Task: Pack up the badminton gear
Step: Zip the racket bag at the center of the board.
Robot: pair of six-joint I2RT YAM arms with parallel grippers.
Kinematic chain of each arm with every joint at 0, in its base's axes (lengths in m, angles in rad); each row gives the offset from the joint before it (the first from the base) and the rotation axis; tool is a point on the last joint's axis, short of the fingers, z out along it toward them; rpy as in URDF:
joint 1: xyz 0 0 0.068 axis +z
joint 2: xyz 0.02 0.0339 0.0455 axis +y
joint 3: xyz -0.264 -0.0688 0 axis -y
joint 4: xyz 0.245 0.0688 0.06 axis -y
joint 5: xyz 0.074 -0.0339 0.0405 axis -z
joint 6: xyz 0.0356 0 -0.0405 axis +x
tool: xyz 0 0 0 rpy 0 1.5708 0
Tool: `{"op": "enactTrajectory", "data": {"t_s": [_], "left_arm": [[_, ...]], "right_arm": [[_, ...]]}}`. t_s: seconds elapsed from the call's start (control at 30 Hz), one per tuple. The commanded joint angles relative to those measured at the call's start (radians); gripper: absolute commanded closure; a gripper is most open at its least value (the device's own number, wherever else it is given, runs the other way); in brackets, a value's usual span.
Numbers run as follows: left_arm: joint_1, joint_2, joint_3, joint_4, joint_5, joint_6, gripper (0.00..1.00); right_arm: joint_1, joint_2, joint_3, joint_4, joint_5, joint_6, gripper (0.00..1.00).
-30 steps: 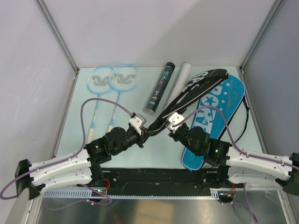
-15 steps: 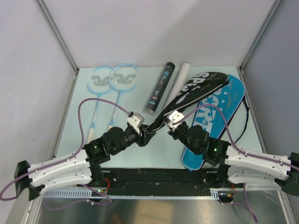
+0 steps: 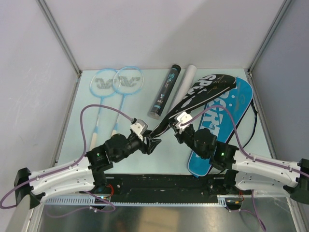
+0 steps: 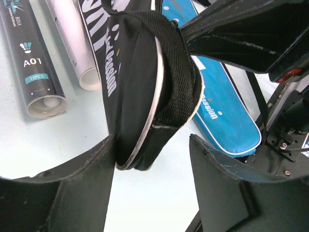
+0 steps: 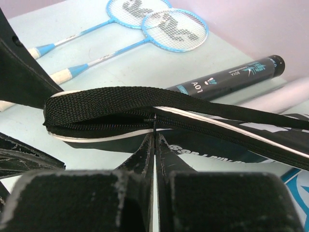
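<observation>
Far left on the desk point(image 3: 125, 116), the two light-blue rackets point(image 3: 126, 80) lie side by side. My left fingers point(image 3: 150, 143) are spread wide around the black bag point(image 3: 203, 89)'s near narrow end. The black tube point(image 3: 165, 92) and white tube point(image 3: 187, 79) lie just left of that bag. My right fingers point(image 5: 147, 159) are pinched tight on its zip. The blue bag point(image 3: 227, 111) sits right, partly underneath.

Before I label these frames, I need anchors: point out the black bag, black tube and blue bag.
black bag point(image 4: 135, 82), left wrist view, narrow end's side panel.
black tube point(image 3: 164, 92), top view, mid-barrel.
blue bag point(image 3: 236, 99), top view, printed face.
</observation>
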Motion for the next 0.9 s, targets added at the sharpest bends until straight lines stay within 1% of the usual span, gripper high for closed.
{"op": "enactTrajectory", "data": {"t_s": [0.0,0.23,0.3,0.4,0.43,0.5,0.53,0.6,0.67,0.73,0.87], "left_arm": [[0.000,-0.015,-0.023,0.015,0.007,0.022,0.35],[0.000,0.023,-0.013,0.029,0.003,0.043,0.35],[0.000,0.039,-0.002,0.039,0.003,0.050,0.37],[-0.001,0.052,0.005,0.070,0.004,0.061,0.41],[-0.001,0.055,0.007,0.080,0.004,0.067,0.43],[0.000,0.057,0.012,0.093,0.007,0.075,0.54],[0.000,0.057,0.015,0.099,0.011,0.079,0.65],[0.000,0.055,0.022,0.107,0.015,0.091,0.82],[0.000,0.056,0.030,0.109,0.013,0.103,0.95],[0.000,0.056,0.035,0.109,0.009,0.109,0.99],[-0.001,0.057,0.038,0.113,0.006,0.110,1.00]], "right_arm": [[-0.021,-0.063,0.058,0.101,-0.001,0.044,1.00],[-0.026,-0.087,0.058,0.080,-0.033,0.076,1.00],[-0.025,-0.093,0.059,0.078,-0.042,0.088,1.00],[-0.026,-0.106,0.058,0.065,-0.072,0.119,1.00],[-0.027,-0.110,0.058,0.059,-0.085,0.130,1.00],[-0.027,-0.115,0.058,0.041,-0.118,0.145,1.00],[-0.025,-0.118,0.058,0.030,-0.136,0.160,1.00],[-0.021,-0.123,0.058,0.007,-0.161,0.172,1.00],[-0.018,-0.131,0.058,-0.015,-0.169,0.176,1.00],[-0.017,-0.144,0.058,-0.034,-0.174,0.183,1.00],[-0.015,-0.158,0.058,-0.047,-0.242,0.191,1.00]]}}
